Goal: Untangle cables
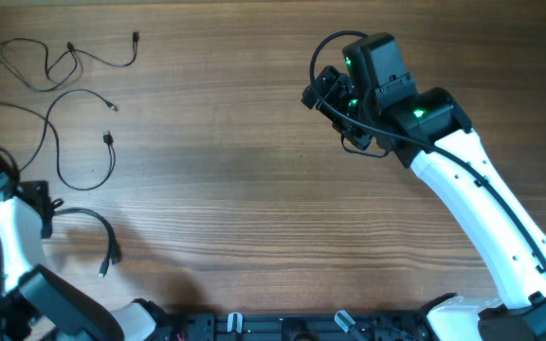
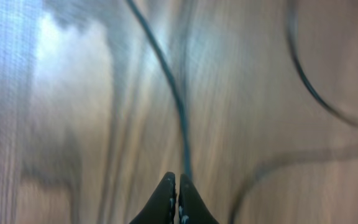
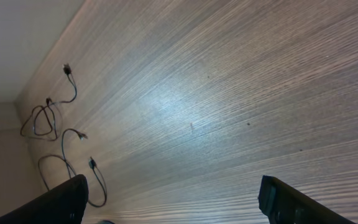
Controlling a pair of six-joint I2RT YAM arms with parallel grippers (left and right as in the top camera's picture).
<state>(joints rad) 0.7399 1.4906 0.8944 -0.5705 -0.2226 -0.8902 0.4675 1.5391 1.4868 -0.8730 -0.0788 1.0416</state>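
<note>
Left gripper (image 2: 178,182) is clenched at the bottom of its wrist view. One looped cable (image 2: 176,93) runs from its tips straight up the frame and appears to be pinched. Overhead, that loop arcs rightward at lower left. Other cables (image 1: 83,92) lie just above it, toward upper left, mostly separate, one small tangle at the top. Right gripper (image 1: 322,93), jaws spread and empty, hangs upper centre-right, well apart. Judged: left arm is nearer.
</note>
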